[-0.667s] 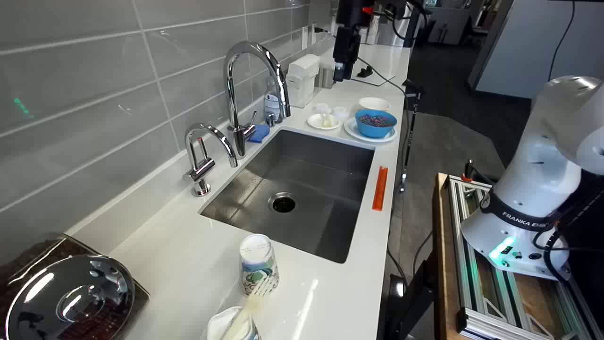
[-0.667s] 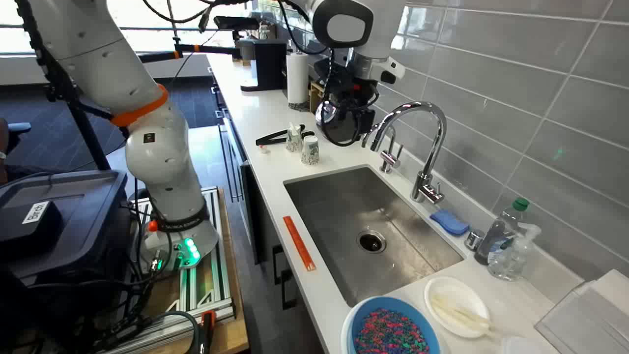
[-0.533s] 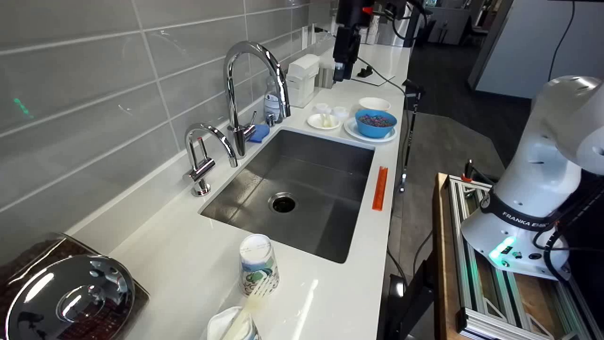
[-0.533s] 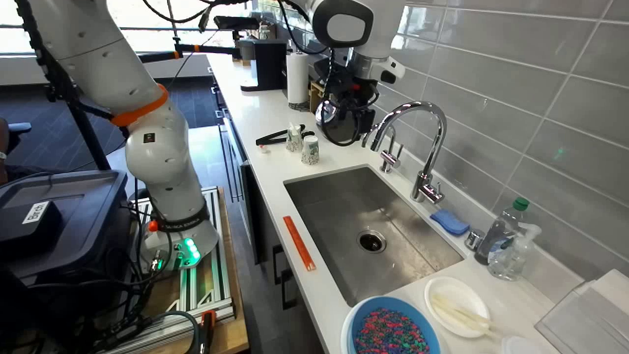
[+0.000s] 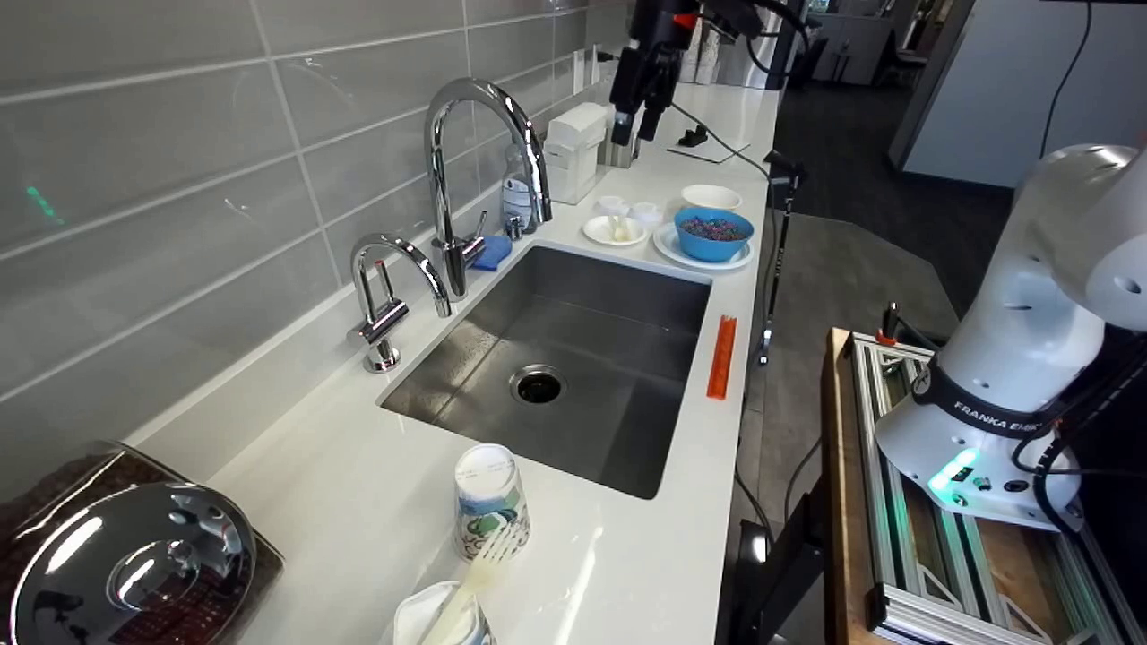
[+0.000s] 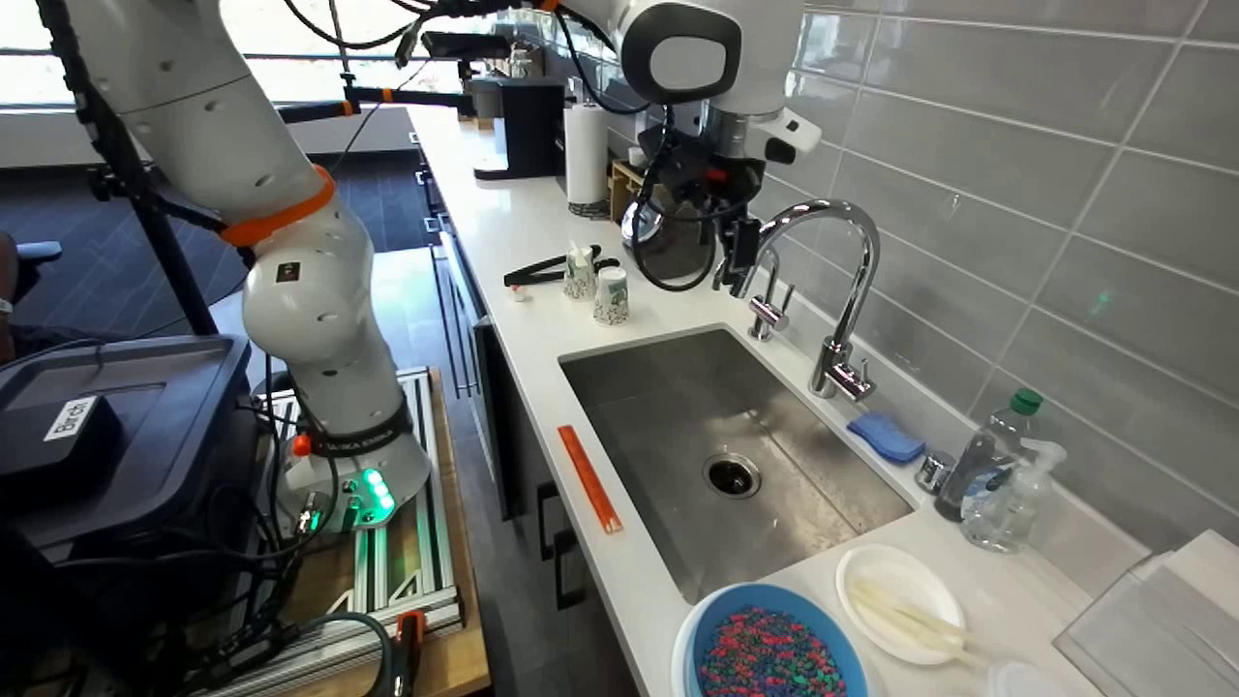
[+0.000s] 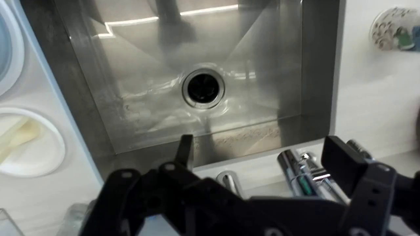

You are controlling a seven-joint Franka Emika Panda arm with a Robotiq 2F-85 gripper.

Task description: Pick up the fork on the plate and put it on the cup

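Pale utensils, the fork perhaps among them (image 6: 905, 615), lie across the small white plate (image 6: 864, 624) beyond the sink; tines cannot be made out. In the wrist view this plate (image 7: 49, 157) is at the left. On the sink's opposite side are two white patterned cups: one is bottom-up (image 5: 491, 511), the other (image 5: 475, 634) upright with a pale fork (image 5: 488, 560) leaning out of it. Above the sink, near the tall tap, hangs my gripper (image 5: 635, 133). In the wrist view the gripper (image 7: 259, 141) has wide-apart fingers with nothing held between them.
Below the gripper is the steel sink (image 5: 618, 430). Two chrome taps, one tall (image 6: 866, 281), rise along the wall. An orange strip (image 5: 721, 358) lies on the front edge. Beside the plate sits a blue bowl of beads (image 6: 711, 629). A lidded jar (image 5: 134, 573) stands near the cups.
My gripper has shifted slightly across and turned, so both fingers now show in an exterior view. The arm moved a little with it. Plate, utensils and cups stayed put.
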